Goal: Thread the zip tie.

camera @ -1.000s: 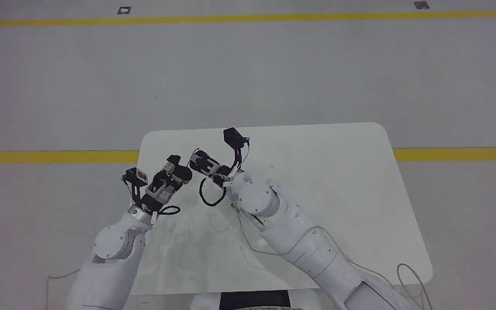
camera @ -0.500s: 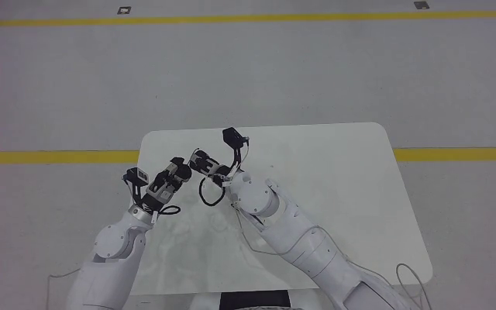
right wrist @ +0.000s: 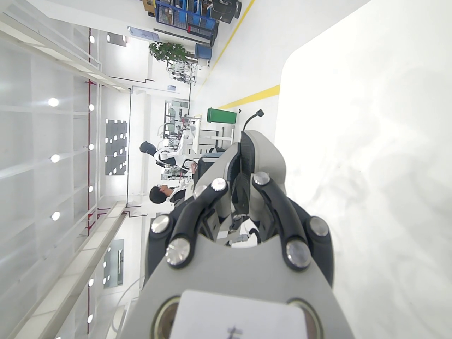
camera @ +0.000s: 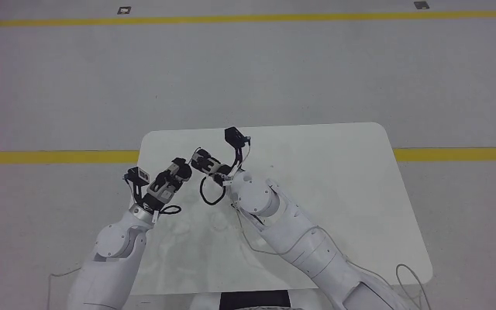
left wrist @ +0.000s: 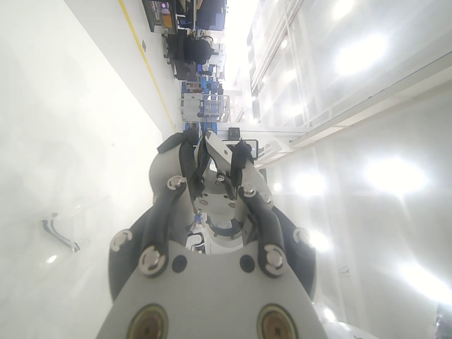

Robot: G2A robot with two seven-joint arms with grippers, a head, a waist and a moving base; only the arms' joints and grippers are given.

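Note:
A black zip tie point(camera: 208, 192) is between my two grippers, above the left part of the white table point(camera: 325, 178). My right gripper point(camera: 203, 161) is shut on the zip tie. In the right wrist view the fingers point(right wrist: 243, 149) are pressed together, and the tie's end with its small head point(right wrist: 259, 113) curls out past them. My left gripper point(camera: 180, 169) faces the right one from close by. Its fingers point(left wrist: 180, 149) stand apart, with a strip of the zip tie point(left wrist: 200, 160) and the right gripper's white fingertip point(left wrist: 216, 147) in the gap.
The table's right half point(camera: 349, 217) is free surface. Its far rounded edge point(camera: 263, 127) lies just beyond the grippers. A small curved dark-and-clear piece point(left wrist: 60, 234) lies on the table near the right arm.
My left gripper has crept a little toward the right gripper. The right gripper and the zip tie have hardly moved.

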